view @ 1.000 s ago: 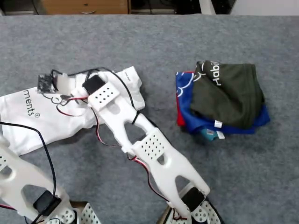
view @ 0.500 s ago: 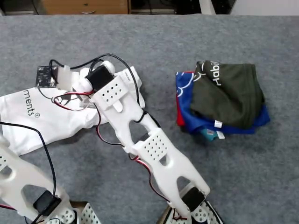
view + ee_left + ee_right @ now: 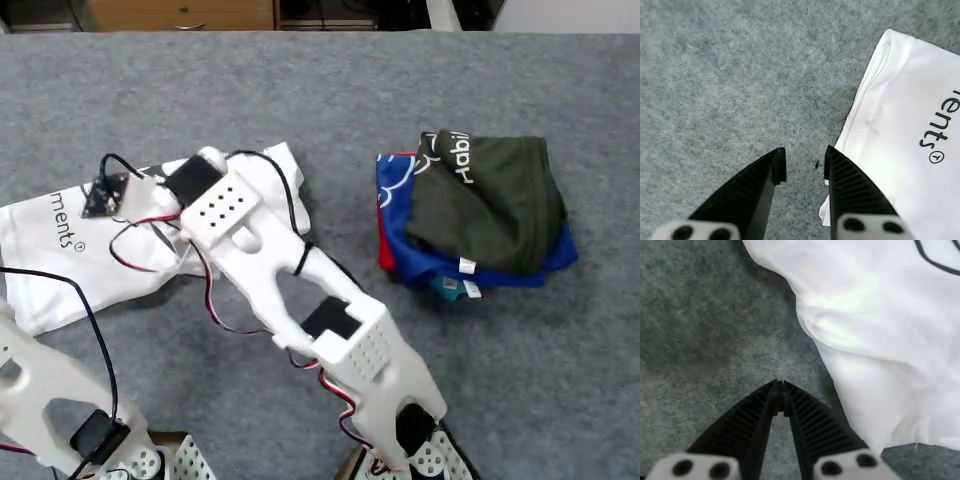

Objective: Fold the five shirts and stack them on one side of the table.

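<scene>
A white shirt [image 3: 60, 250] lies partly folded into a long strip on the left of the grey table [image 3: 330, 90]. At the right sits a stack of folded shirts [image 3: 470, 215], an olive one on top of blue and red ones. My right arm [image 3: 225, 205] stretches from the front edge to the white shirt's far right part. My right gripper [image 3: 780, 386] is shut on nothing, low over the cloth-covered table just beside the white shirt [image 3: 880, 315]. My left gripper [image 3: 805, 162] is open a little, above bare table next to an edge of the white shirt [image 3: 910, 125].
My left arm [image 3: 40, 380] stands at the front left corner, with its black cable looping over the shirt's near edge. Red and black wires hang from the right arm's wrist. Wooden furniture [image 3: 180, 14] runs behind the table's far edge.
The right arm's gripper rose a little and moved toward the front edge and slightly right, its elbow shifting nearer. The shirt and the stack lie as before.
</scene>
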### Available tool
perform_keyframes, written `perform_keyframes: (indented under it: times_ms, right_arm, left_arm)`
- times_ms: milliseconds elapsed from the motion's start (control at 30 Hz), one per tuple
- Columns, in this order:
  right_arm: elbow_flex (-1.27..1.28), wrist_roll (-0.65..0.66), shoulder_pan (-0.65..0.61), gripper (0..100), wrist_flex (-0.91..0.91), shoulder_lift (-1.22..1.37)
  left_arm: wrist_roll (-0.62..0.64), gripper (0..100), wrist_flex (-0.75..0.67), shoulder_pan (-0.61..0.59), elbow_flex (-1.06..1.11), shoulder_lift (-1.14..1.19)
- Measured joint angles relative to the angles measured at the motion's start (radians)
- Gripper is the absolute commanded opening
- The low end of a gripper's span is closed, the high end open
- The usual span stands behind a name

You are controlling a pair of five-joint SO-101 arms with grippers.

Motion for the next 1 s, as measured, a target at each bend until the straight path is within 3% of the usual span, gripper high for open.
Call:
perform_keyframes:
  times_ms: [133, 300, 700, 900, 1000]
  right_arm:
    - [0.141, 0.0, 0.0, 0.3, -0.196, 0.002]
    - [0.101, -0.005, 0.0, 0.3, -0.402, 0.13]
    - [-0.58, 0.037, 0.041, 0.3, -0.227, 0.523]
    - [-0.727, 0.098, 0.048, 0.3, -0.169, 0.618]
    - [-0.844, 0.098, 0.061, 0.3, -0.054, 0.618]
  left_arm:
    - [0.0, 14, 0.0, -0.012, 0.0, 0.0]
    - [0.021, 14, 0.0, -0.012, 0.0, 0.0]
    - [0.031, 14, 0.0, -0.018, 0.0, 0.0]
    - [0.031, 15, 0.0, -0.018, 0.0, 0.0]
    - [0.031, 19, 0.0, -0.018, 0.015, -0.026]
